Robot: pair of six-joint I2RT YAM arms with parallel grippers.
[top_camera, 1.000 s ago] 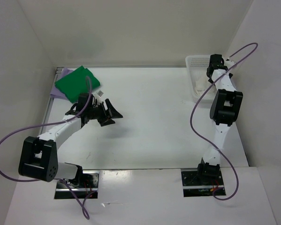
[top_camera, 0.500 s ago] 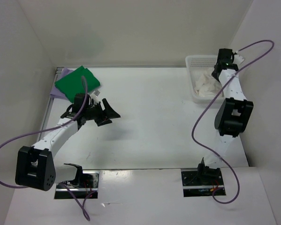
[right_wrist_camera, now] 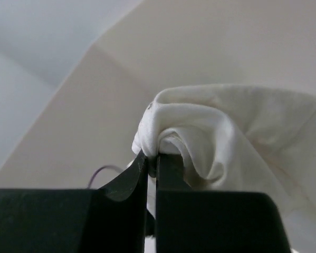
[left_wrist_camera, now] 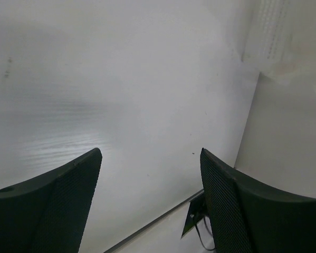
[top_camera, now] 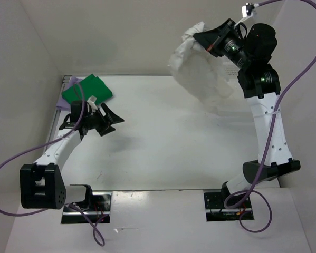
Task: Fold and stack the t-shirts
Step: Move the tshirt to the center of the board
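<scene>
My right gripper (top_camera: 202, 39) is raised high at the back right and shut on the cream-white t-shirt (top_camera: 200, 71), which hangs bunched below it over the table. In the right wrist view a fold of that white t-shirt (right_wrist_camera: 210, 132) is pinched between the shut gripper (right_wrist_camera: 151, 155). A folded bright green t-shirt (top_camera: 87, 93) lies at the back left on top of a pale lavender t-shirt (top_camera: 68, 81), of which only an edge shows. My left gripper (top_camera: 109, 120) hovers open just right of that pile, and this gripper (left_wrist_camera: 150, 158) has only bare table between its fingers.
The hanging white shirt and the right arm (top_camera: 268, 121) cover the back right corner. White walls close in the table (top_camera: 163, 137) on three sides. The arm base plates (top_camera: 226, 203) sit at the near edge.
The right gripper shut on the white shirt in the basket and lifted it high, swinging left. The left gripper drew back left a little toward the green pile.
</scene>
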